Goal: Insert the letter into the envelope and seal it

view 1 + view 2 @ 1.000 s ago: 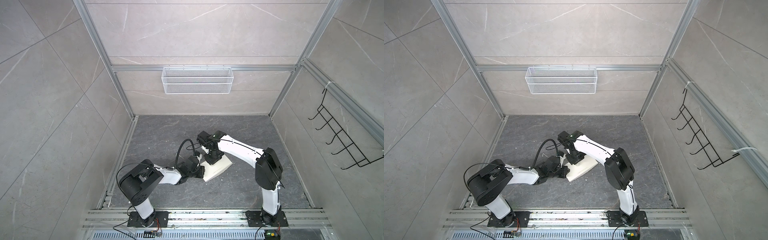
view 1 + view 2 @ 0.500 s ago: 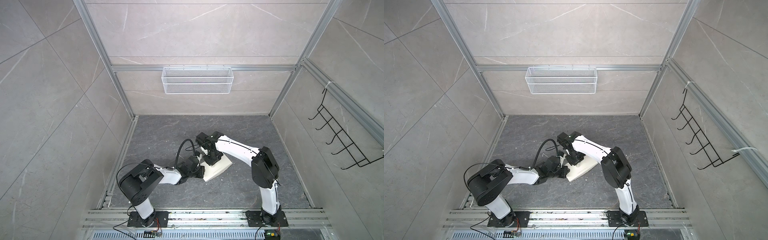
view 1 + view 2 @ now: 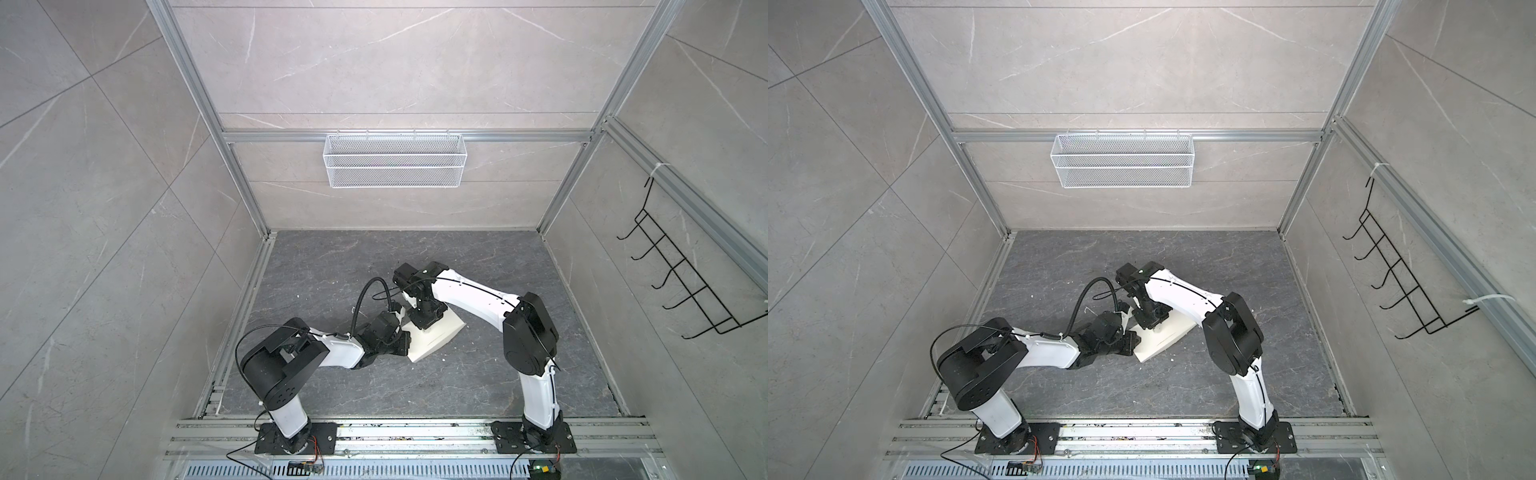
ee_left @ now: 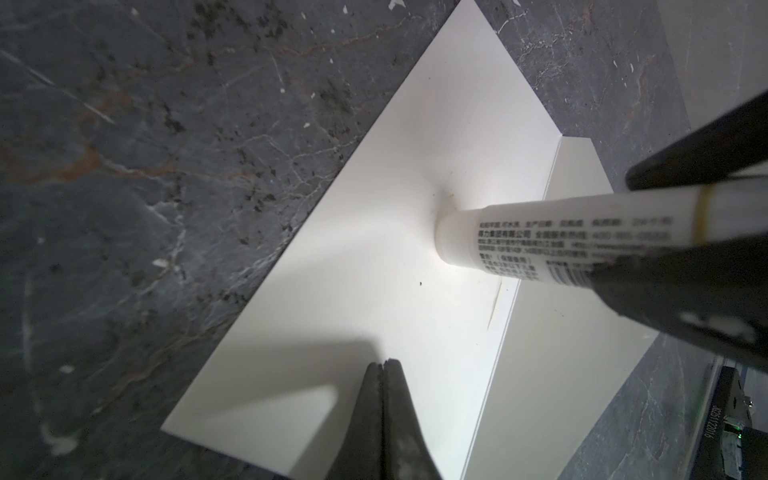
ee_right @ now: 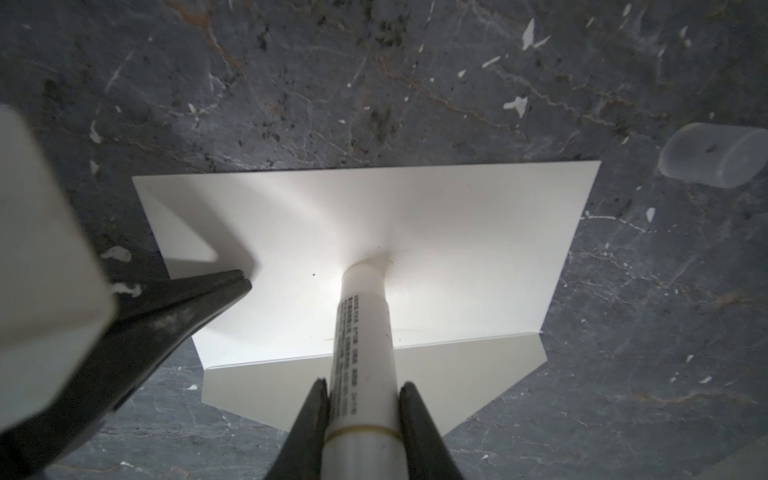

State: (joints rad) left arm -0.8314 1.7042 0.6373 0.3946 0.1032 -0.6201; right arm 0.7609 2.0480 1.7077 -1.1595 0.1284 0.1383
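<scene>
1. Envelope [image 5: 457, 232] lies flat mid-floor [image 5: 374, 83], flap [image 5: 478, 374] open; letter unseen, presumably inside.
2. Glue stick [image 5: 363, 332] tip touches envelope body: gluing step, judged.
3. Right gripper [image 5: 362, 388] pinches the stick; left gripper [image 4: 382, 370] pressed together over envelope edge.
4. Next: lift stick, fold flap, press.

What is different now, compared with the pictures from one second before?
The right arm's elbow swung slightly toward the middle. The right gripper, shut on the white tube, shifted a little with it, and the tube's tip is on the envelope. Nothing was taken hold of or let go. The left gripper, shut at the envelope's edge, and the envelope stayed in place.
</scene>
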